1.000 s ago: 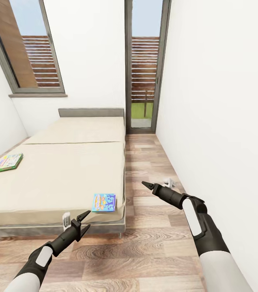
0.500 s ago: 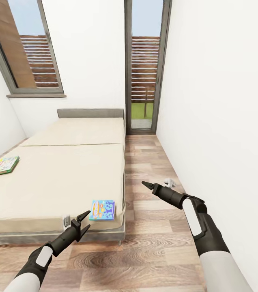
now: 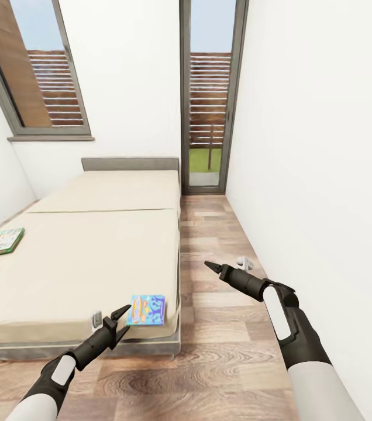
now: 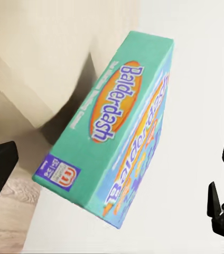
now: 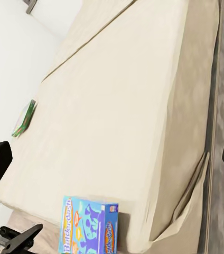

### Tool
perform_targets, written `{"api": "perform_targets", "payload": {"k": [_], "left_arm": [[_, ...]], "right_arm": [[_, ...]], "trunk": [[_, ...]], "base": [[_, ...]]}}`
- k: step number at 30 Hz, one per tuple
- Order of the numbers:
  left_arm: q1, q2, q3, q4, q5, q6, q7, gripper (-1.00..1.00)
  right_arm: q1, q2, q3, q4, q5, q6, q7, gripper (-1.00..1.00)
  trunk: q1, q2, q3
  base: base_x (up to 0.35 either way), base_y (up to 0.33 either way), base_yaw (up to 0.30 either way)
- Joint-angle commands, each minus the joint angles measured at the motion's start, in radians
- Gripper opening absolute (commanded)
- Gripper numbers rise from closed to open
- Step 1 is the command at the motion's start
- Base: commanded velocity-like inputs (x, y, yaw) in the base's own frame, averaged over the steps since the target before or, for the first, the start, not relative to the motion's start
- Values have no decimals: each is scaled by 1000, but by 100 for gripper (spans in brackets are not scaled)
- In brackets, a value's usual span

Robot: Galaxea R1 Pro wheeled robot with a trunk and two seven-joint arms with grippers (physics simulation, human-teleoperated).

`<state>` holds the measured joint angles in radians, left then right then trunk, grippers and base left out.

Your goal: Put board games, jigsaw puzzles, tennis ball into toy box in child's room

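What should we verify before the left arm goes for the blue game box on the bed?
1. Left gripper open: ok, fingers spread.
2. Left gripper empty: ok.
3. Blue board game in sight, lying flat at the bed's near corner: ok.
4. Gripper close to the box but not touching: ok.
5. Right gripper out of the way over the floor, empty: ok.
6. Second board game at the bed's far-left edge, undisturbed: ok.

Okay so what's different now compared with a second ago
The camera has moved, nearer the bed and a little rightward: the blue Balderdash box and the green-bordered game sit lower and further left in the head view. Both end effectors, left and right, stay open and empty; the games haven't moved on the mattress.
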<state>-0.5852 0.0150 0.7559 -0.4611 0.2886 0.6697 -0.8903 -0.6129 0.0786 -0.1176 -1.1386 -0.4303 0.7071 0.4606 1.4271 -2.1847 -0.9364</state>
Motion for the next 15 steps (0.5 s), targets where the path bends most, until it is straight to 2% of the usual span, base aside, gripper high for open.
{"api": "perform_targets", "payload": {"k": [1,6,15], "left_arm": [[-2,-1,4,1,17,4,-2,100],[-2,-1,3,1,17,4,-2,100],[-2,-1,4,1,17,4,-2,100]], "right_arm": [[-1,1,-4,0,-2,8,3,100],[-1,1,-4,0,-2,8,3,100],[-1,1,-4,0,-3,8,3,100]], "trunk": [[0,0,-1],[0,0,-1],[0,0,-1]], "base": [[187,0,0],[91,0,0],[16,0,0]]}}
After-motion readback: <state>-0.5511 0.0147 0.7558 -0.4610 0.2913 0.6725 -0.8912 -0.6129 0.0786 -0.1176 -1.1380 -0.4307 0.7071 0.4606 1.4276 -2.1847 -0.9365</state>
